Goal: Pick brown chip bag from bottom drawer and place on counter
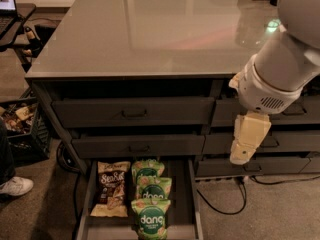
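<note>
The brown chip bag [111,187] lies flat at the left of the open bottom drawer [188,194], tan with a dark middle panel and white script. Three green "dang" bags [150,200] lie in a row to its right. The counter [150,29] is the glossy grey top of the cabinet above. My gripper [241,155] hangs at the end of the white arm [280,69], in front of the right-hand drawer fronts. It is right of and above the open drawer, apart from the bags, and holds nothing that shows.
Closed drawer fronts with bar handles [134,113] sit above the open drawer. A black cable [225,204] lies on the carpet at right. A crate of items [20,124] and a person's white shoe [15,186] are at left.
</note>
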`<state>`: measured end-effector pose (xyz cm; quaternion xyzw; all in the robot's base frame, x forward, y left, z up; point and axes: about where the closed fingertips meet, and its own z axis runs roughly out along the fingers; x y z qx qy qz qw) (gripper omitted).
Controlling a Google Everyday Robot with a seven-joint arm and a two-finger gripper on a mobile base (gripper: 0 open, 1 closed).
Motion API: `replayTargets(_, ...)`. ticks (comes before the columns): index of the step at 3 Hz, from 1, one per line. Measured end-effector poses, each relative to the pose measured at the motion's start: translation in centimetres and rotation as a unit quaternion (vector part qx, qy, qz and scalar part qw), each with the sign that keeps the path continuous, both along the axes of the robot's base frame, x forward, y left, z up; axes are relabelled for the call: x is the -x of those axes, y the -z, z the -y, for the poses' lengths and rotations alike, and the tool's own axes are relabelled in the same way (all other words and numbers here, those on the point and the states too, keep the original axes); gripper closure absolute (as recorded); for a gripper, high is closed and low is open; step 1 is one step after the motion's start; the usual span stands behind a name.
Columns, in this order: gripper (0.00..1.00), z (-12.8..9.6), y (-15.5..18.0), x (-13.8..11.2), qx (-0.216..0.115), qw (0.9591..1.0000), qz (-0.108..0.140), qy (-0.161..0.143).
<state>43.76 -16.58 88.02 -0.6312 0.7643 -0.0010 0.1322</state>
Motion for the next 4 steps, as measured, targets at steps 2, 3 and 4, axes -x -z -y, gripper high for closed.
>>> replayTargets(2, 0.00, -1.9, 1.7, 1.2, -0.022, 0.9996, -0.013, -0.013)
replayTargets(3, 0.00, -6.4, 6.4, 2.6, -0.059, 0.9969, -0.044, -0.027)
replayTargets(4, 0.00, -11.1, 11.9, 3.6, -0.088, 0.9919, -0.084, -0.037)
